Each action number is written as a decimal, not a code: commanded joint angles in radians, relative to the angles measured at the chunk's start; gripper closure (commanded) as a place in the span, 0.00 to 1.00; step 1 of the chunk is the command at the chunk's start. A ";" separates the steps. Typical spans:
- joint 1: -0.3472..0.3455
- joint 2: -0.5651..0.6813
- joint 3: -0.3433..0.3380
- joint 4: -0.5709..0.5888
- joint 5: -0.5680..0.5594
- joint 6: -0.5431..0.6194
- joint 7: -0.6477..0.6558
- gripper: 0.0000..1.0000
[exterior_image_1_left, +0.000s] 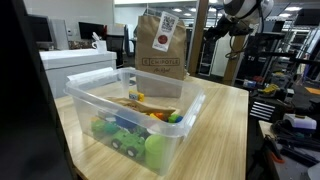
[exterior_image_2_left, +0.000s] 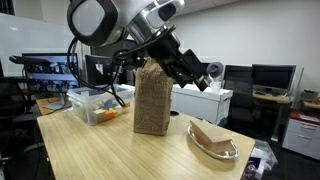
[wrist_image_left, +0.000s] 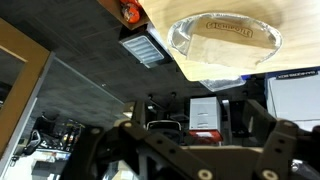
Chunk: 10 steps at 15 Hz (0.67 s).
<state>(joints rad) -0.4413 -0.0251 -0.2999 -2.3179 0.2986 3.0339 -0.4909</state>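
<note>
Foil bowl (exterior_image_2_left: 230, 152) sat on the wooden table (exterior_image_2_left: 120, 150) beside the tall paper bag (exterior_image_2_left: 152, 95), with a brown thing (exterior_image_2_left: 208, 136) inside. The gripper (exterior_image_2_left: 210, 78) hung high above it. Its jaws were wide apart.

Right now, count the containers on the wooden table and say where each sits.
3. The clear plastic bin stands at one end, the brown paper bag upright in the middle, the foil bowl near the opposite end. Something could hide behind the bag.
</note>
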 joint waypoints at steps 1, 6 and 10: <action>-0.016 -0.038 -0.002 -0.046 -0.114 -0.017 0.057 0.00; -0.021 -0.038 -0.019 -0.050 -0.265 -0.028 0.100 0.00; -0.004 -0.065 -0.009 -0.057 -0.329 -0.114 0.031 0.00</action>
<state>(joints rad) -0.4492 -0.0373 -0.3177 -2.3465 0.0252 2.9897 -0.4237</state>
